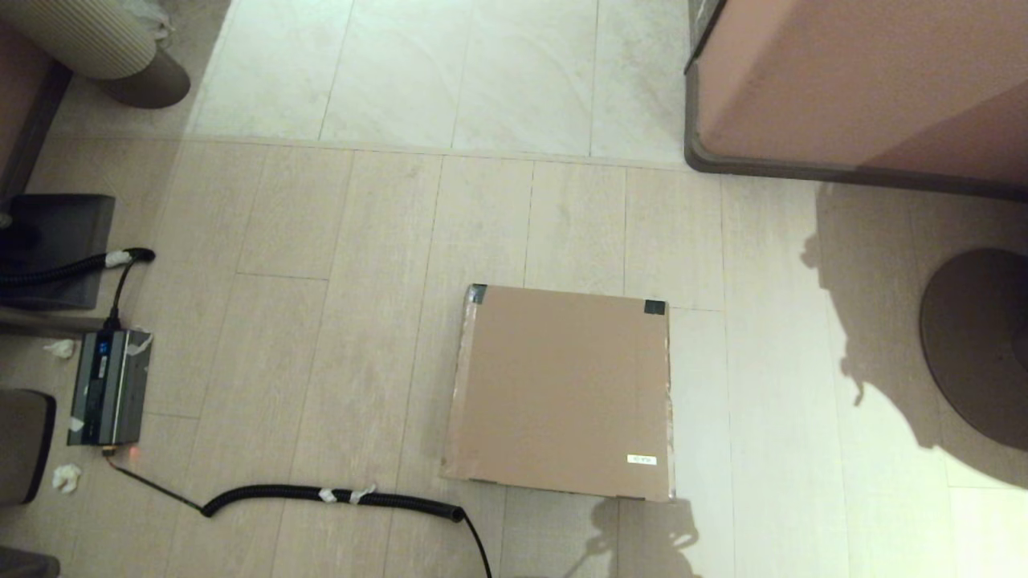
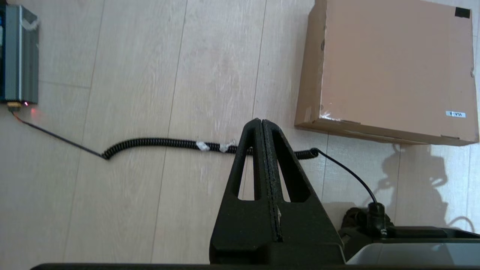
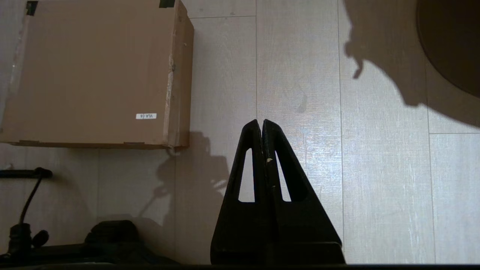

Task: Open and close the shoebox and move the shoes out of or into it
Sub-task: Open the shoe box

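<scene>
The brown cardboard shoebox (image 1: 562, 389) lies on the floor with its lid down; black tape marks its two far corners and a small white label sits near its front right. It also shows in the left wrist view as the shoebox (image 2: 390, 67) and in the right wrist view as the shoebox (image 3: 93, 71). No shoes are in view. My left gripper (image 2: 261, 120) hangs shut and empty above the floor, to the box's near left. My right gripper (image 3: 261, 122) is shut and empty too, to the box's near right. Neither arm appears in the head view.
A coiled black cable (image 1: 337, 496) runs across the floor left of the box to a grey power unit (image 1: 108, 387). A large pinkish cabinet (image 1: 859, 80) stands at the far right, with a round dark base (image 1: 980, 345) nearer on the right. Furniture crowds the left edge.
</scene>
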